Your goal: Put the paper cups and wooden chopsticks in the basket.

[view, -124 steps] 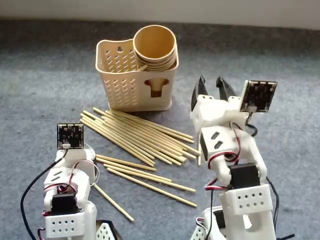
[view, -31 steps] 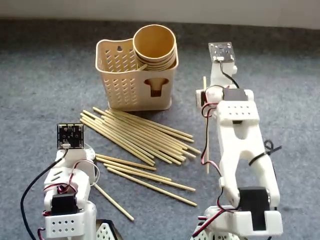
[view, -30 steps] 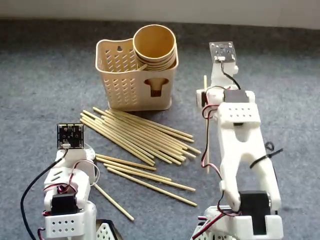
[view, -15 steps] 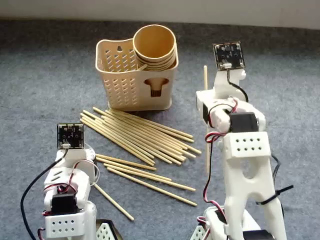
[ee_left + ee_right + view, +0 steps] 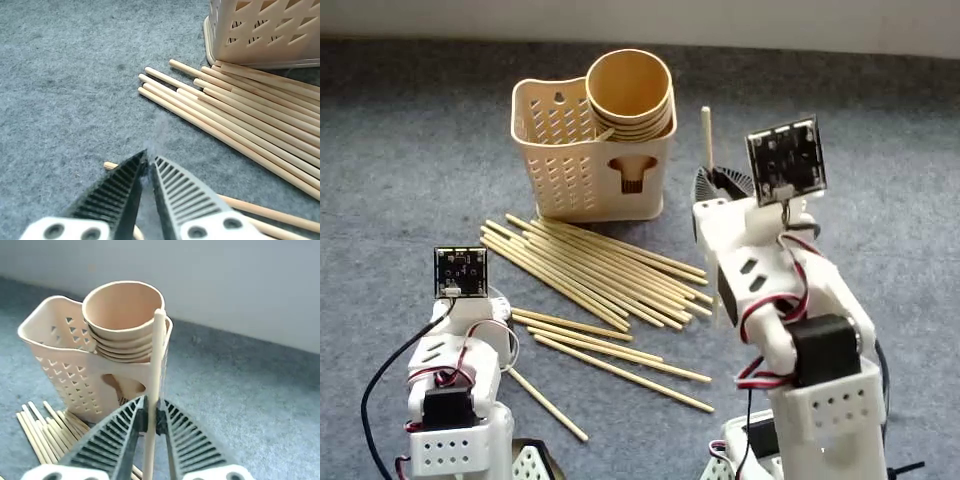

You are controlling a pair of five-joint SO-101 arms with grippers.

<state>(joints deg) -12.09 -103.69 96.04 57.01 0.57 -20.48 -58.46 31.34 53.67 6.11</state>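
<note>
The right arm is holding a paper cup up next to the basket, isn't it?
Not a cup. The right gripper is shut on a wooden chopstick, held upright next to the basket, as the right wrist view shows. The paper cups sit stacked in the basket.

The right end effector [image 5: 151, 404] has lifted one chopstick [image 5: 157, 355] upright and drawn it nearer the basket [image 5: 55, 357].

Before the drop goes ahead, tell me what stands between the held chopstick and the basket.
Nothing visible stands between them. But the stacked paper cups fill the basket side nearest the chopstick held by the right gripper; the free compartment lies beyond them.
</note>
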